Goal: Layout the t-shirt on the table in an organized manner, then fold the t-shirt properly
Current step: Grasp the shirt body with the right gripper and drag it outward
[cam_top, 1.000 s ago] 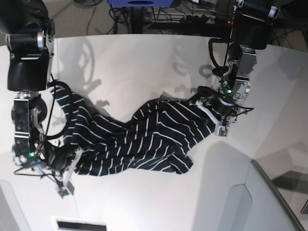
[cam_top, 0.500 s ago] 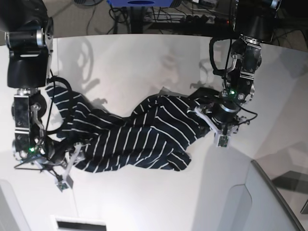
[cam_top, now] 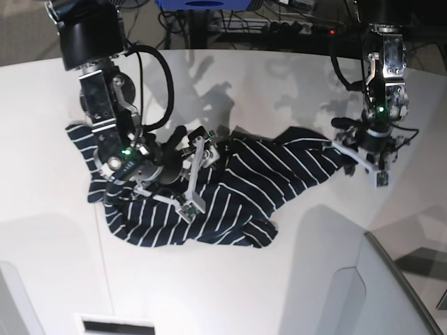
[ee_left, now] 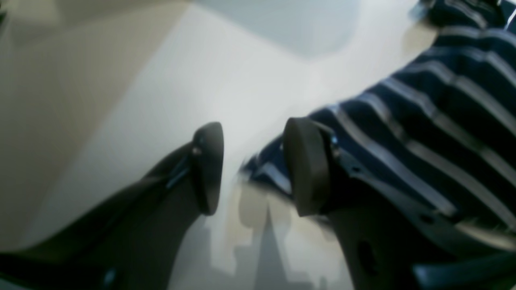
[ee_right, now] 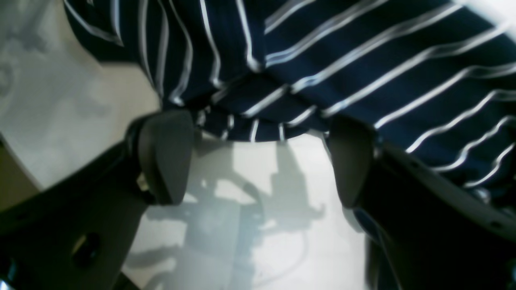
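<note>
White table [cam_top: 230, 293]: crumpled t-shirt [cam_top: 237, 195]; both claws parted.

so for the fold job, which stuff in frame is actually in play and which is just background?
In play:
- t-shirt, crumpled, not yet laid flat
- table
- left gripper, fingers apart at the shirt's edge
- right gripper, fingers apart over the shirt

Just background:
- cables and power strip behind the table
- blue object at top edge

Bare table [cam_top: 230, 293] around crumpled t-shirt [cam_top: 230, 188]
</note>
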Motion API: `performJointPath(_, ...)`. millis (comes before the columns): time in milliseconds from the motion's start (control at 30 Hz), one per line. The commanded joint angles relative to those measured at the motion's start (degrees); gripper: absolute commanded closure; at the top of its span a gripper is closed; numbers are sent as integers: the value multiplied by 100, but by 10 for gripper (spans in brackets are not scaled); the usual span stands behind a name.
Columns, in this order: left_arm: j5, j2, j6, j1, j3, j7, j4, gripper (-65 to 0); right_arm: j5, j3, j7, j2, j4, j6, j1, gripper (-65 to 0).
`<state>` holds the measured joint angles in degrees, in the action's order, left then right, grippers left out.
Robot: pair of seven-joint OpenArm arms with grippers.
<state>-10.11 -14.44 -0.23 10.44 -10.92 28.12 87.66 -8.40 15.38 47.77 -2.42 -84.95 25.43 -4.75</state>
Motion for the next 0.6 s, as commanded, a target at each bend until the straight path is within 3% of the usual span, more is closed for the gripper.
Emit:
performJointPath(0,-5,-64,19,68,-91,-126,109,-267,-131,49,-183,-194,42,46,-144,-500)
performJointPath(133,-5,-64,19,359,-302,-135,109,-267,-140,40,-342,-405,605,46,-373,-500)
performJointPath(400,-5,-64,19,570,-434,-144,74,-267,-166,32,-526,-484,1132,28,-707,-500)
performJointPath(567,-5,-64,19,570,-407,-144,65,-267,-808,5,-561,-484,1818,20,-1059,-500)
